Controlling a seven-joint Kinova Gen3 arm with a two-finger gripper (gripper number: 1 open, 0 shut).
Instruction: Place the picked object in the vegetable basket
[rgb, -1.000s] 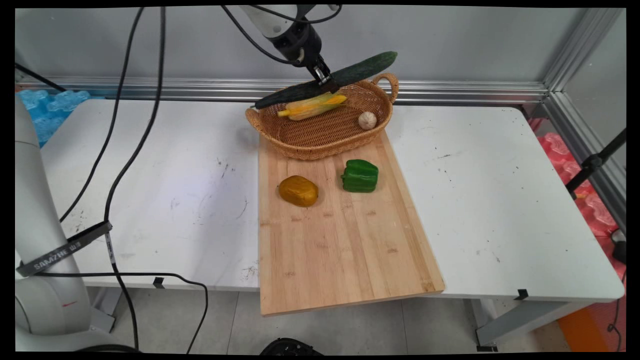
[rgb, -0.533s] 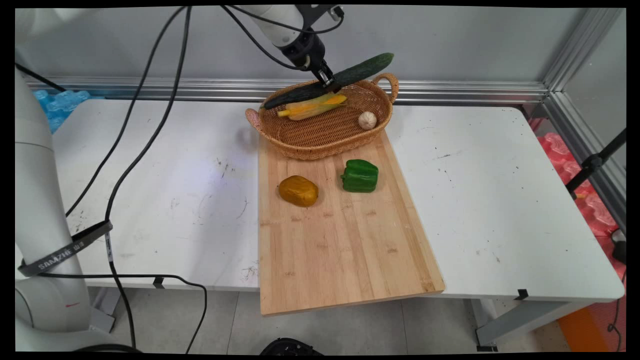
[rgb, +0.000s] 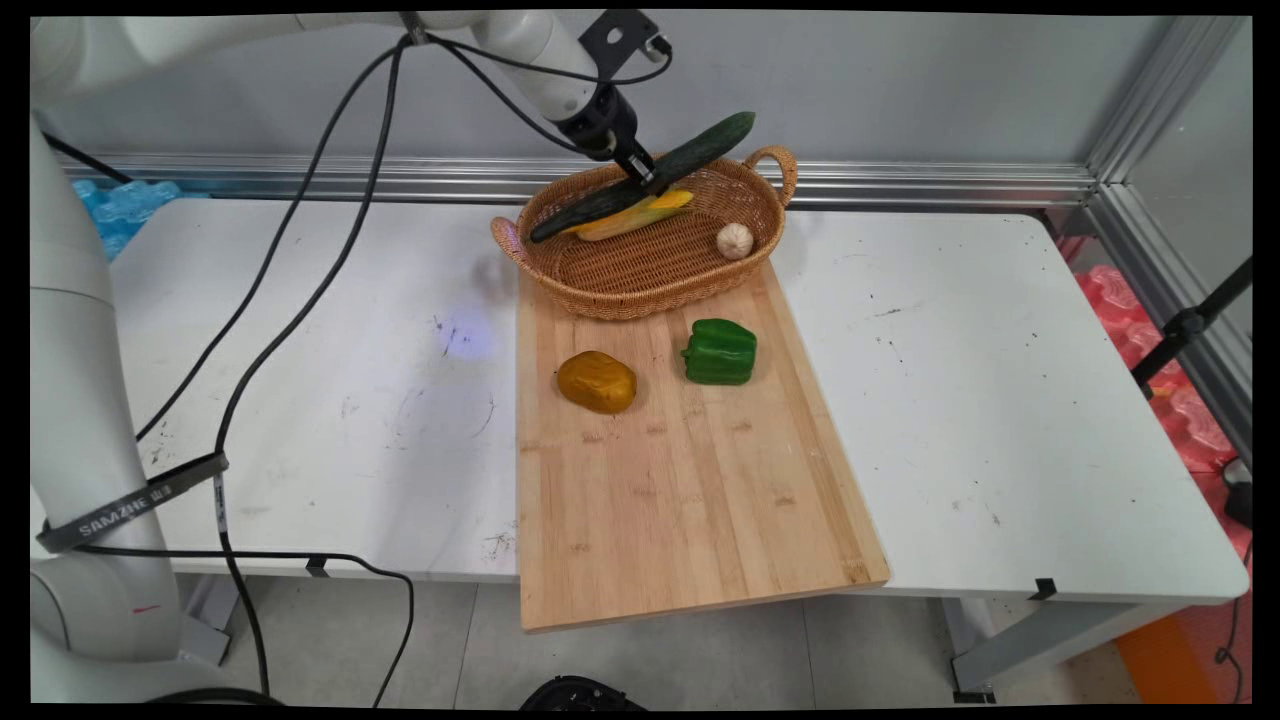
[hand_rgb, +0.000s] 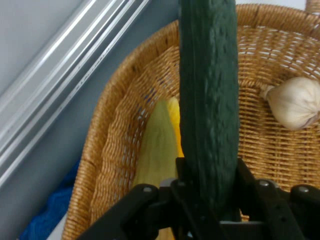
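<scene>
Big white table (rgb: 1000, 420) fills the shot, and a long wooden board (rgb: 680, 480) lies down its middle, near end hanging past the table's front edge. At the board's far end sits the wicker basket (rgb: 640, 285), handles at both ends, with its near side resting on the board.

Over that basket the arm (rgb: 520, 40) reaches in from the upper left, cables (rgb: 300, 250) trailing down. And there's the cucumber (rgb: 640, 178), long and dark green, held tilted across the basket's back part: lower end dipping toward the left rim, upper end poking up above the far rim. The gripper (rgb: 645, 178) is pinching it about midway, fingers (hand_rgb: 247, 182) pressed to either side in the hand view, where the cucumber (hand_rgb: 207, 100) runs straight up the middle.

Just under it in the basket lies the corn (rgb: 630, 215), yellow with a pale husk. A garlic bulb (rgb: 734, 240) sits at the basket's right side, apart from both.

Out on the board: a green pepper (rgb: 720, 352) and, left of it, a brownish-yellow potato (rgb: 597, 381), near each other but not touching.
</scene>
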